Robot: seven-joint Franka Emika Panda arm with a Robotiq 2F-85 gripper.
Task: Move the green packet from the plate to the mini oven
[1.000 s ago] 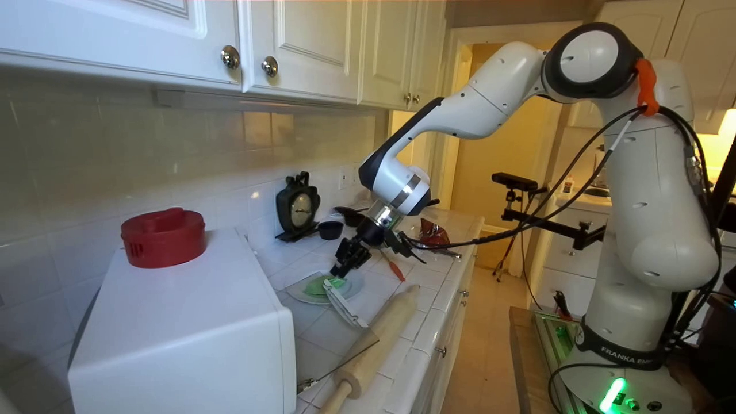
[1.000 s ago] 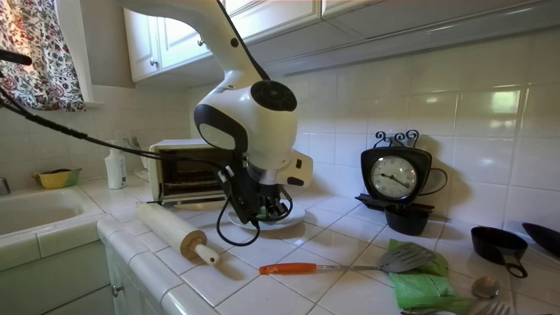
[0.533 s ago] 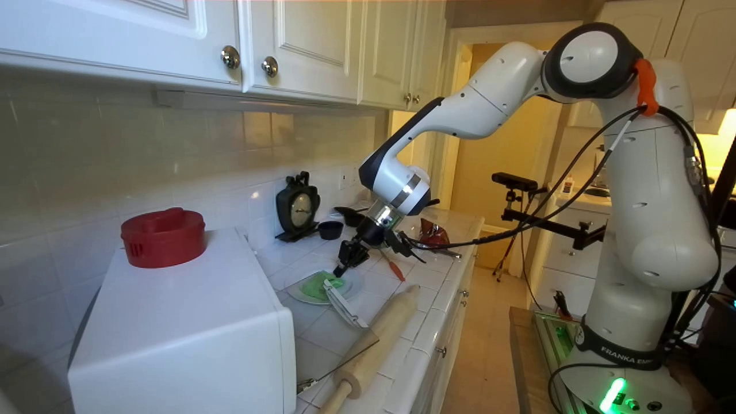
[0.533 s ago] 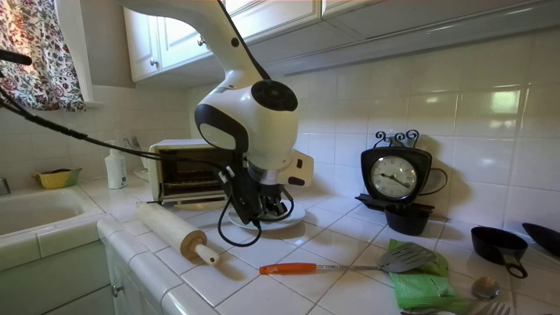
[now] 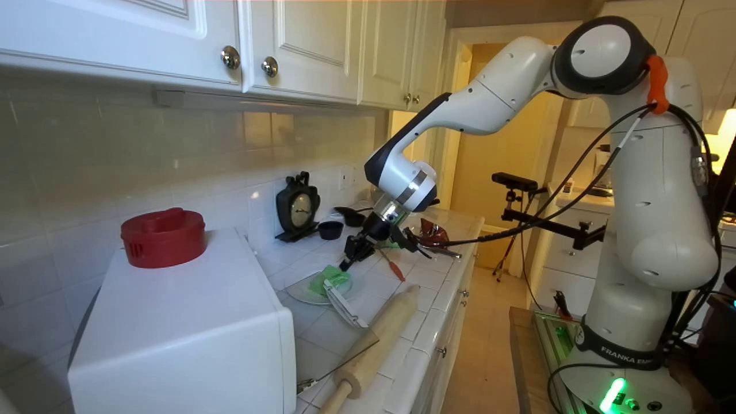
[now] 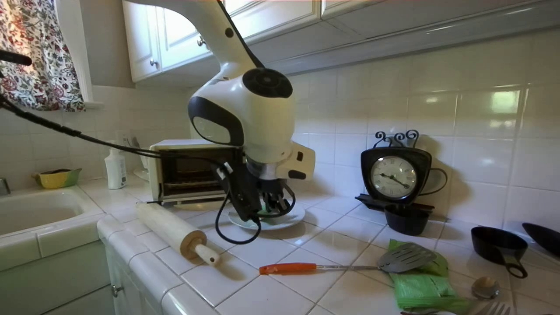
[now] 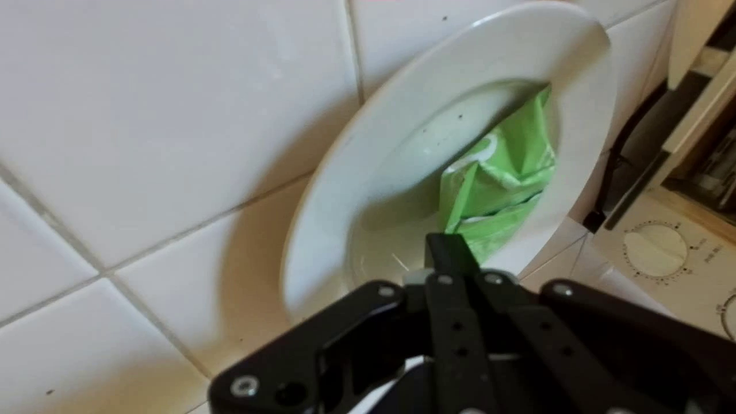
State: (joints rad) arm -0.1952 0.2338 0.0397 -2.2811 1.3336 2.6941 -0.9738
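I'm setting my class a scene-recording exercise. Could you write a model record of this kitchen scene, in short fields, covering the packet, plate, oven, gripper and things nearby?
Item to move: green packet
Place: over the plate; resting or raised, cannot tell
Held by: gripper, closed, apparently pinching the packet's near end
Destination: white mini oven, interior showing at the front
On top of it: red round container
Nearby: rolling pin; orange-handled spatula, blade over a green pouch
Status: packet not yet in oven

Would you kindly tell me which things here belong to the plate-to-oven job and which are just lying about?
For the job: green packet, plate, mini oven.
Lying about: rolling pin, spatula, second packet partly beneath it, clock, red round object.
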